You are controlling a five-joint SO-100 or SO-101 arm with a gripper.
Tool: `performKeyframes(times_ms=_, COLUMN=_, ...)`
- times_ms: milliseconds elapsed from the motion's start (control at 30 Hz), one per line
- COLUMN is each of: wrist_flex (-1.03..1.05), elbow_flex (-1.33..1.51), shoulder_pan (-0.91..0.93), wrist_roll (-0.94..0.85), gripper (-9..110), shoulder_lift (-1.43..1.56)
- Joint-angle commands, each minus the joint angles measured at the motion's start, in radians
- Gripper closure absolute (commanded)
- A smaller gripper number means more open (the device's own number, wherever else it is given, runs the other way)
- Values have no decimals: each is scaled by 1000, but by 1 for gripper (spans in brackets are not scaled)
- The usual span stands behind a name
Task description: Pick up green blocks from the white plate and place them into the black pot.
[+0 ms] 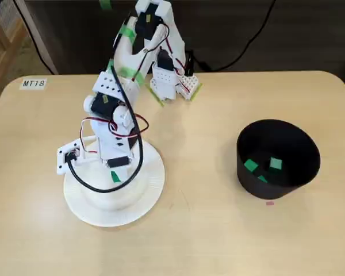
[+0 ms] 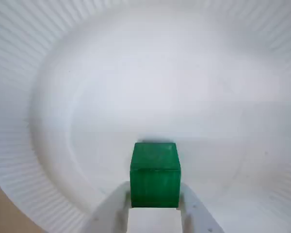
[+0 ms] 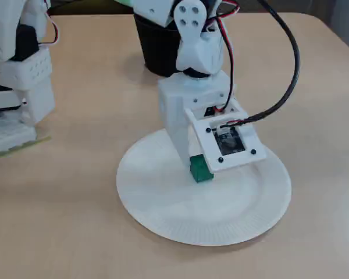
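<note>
Seemingly a lab or office: pale wooden table with a stuck-on "MT18" label.

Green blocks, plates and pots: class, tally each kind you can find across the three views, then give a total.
Green blocks: 4; one block on the plate between the gripper fingers, three in the pot
Plates: 1
Pots: 1
Total: 6
</note>
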Motion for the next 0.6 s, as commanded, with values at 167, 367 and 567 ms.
performKeyframes(times_ms=167, wrist_flex=-11, elbow_flex=-44, shoulder_pan=-17, wrist_roll=29, gripper=104, shoulder_lift=75)
performKeyframes(times_ms=367, wrist_flex=-54, elbow_flex=-44, shoulder_pan=-64, wrist_roll=77, gripper=104, shoulder_lift=183)
performKeyframes(times_ms=567, wrist_flex=-11, elbow_flex=-44, shoulder_pan=-100, wrist_roll=160, gripper=101, shoulder_lift=120)
